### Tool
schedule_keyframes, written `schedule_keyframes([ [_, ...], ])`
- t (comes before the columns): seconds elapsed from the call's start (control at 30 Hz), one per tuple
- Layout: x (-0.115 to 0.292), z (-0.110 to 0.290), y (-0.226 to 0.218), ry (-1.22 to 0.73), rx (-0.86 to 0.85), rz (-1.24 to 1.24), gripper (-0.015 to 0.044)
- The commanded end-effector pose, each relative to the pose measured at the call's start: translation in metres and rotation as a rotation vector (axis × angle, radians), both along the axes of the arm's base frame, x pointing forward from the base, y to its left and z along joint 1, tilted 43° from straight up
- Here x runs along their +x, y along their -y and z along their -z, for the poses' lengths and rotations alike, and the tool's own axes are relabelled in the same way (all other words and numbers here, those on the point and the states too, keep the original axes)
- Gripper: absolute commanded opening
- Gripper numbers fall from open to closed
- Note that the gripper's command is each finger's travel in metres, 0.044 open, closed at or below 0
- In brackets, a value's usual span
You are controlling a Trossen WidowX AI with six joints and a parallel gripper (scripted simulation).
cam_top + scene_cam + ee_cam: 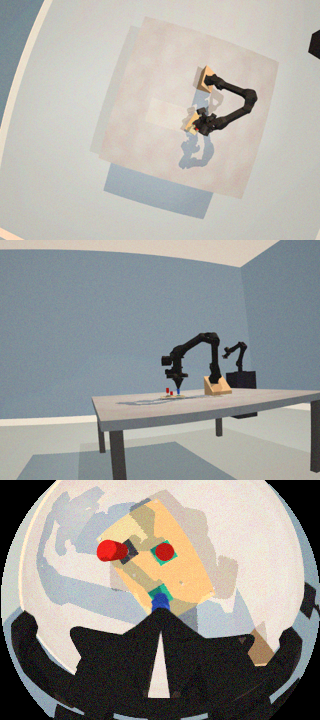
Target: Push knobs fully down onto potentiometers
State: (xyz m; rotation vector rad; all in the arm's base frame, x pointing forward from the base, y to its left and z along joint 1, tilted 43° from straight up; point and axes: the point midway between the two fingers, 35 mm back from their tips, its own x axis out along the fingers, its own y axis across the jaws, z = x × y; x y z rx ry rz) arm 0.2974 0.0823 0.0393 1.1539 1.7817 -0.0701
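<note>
The tan circuit board [190,124] [163,397] [192,575] stands on the table. A tall red knob [167,390] [109,550] stands high over a dark potentiometer [131,551], with a gap under it. A lower red knob [171,393] [164,552] sits close over a green potentiometer [173,559]. A blue knob [178,391] [160,601] stands over another green potentiometer [159,591], with a small gap under it. My gripper [178,388] [161,611] is shut and points down, its tips at the blue knob's top. The tips hide part of that knob in the wrist view.
The arm's wooden base block [204,78] [224,389] [260,647] stands on the table [155,64] [144,410]. In the exterior view a second arm [242,353] on a dark stand [241,379] is behind the table. Shadows fall around the board.
</note>
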Motion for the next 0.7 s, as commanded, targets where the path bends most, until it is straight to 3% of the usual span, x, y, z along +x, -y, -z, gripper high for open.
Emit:
schedule_keyframes([
  [0.0,0.0,0.003,-0.004,0.003,0.006,-0.009,0.0],
  [0.67,0.002,-0.009,0.006,0.003,0.005,-0.009,0.0],
])
